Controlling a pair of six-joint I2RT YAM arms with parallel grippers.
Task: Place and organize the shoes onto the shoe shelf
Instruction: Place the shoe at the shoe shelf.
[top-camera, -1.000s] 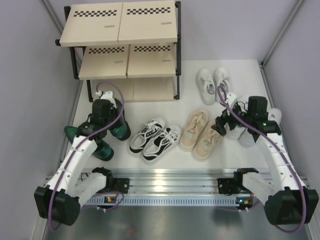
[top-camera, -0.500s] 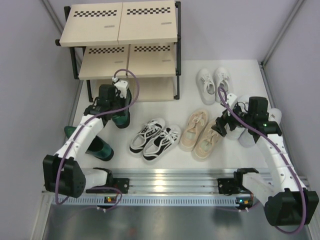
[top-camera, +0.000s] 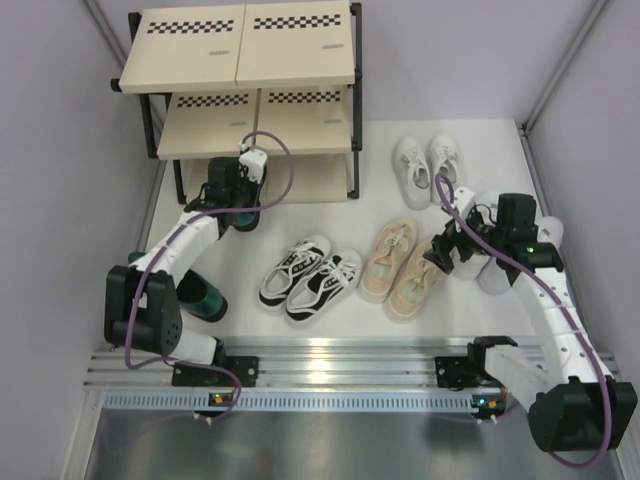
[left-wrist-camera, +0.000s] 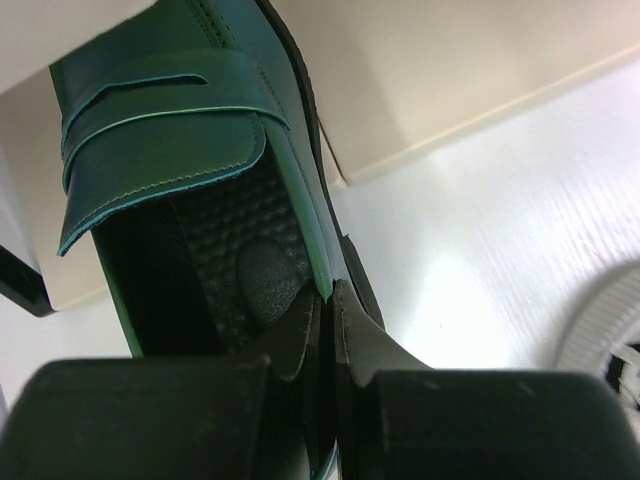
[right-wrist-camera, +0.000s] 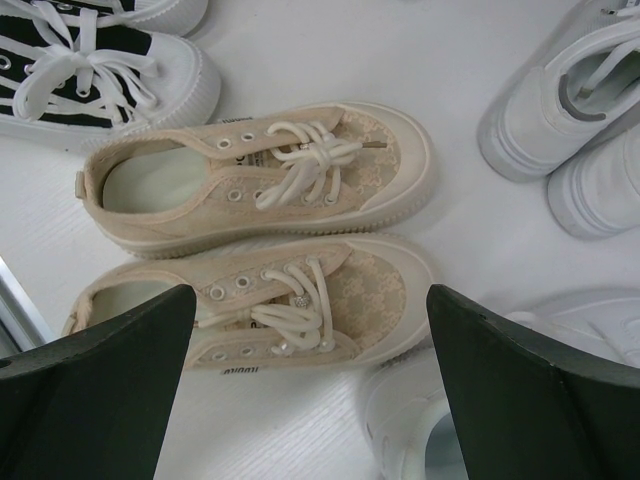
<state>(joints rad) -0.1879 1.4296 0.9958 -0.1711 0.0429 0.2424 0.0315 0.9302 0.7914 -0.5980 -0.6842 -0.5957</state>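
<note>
- Okay, top view: left gripper (top-camera: 238, 198) holds one dark green shoe (top-camera: 244, 216) at the shoe shelf (top-camera: 300, 120) bottom tier, its mate (top-camera: 200, 298) well apart on the table (top-camera: 480, 170); right gripper (top-camera: 450, 255) hovers over beige sneakers (top-camera: 400, 265)
- Left wrist alone shows the grip: fingers (left-wrist-camera: 360, 350) pinched tight on the shoe's heel, toe pointing away at the shelf board
- Right wrist: jaws wide apart, holding nothing; beige pair side by side, long axes across the view, toes right
</note>
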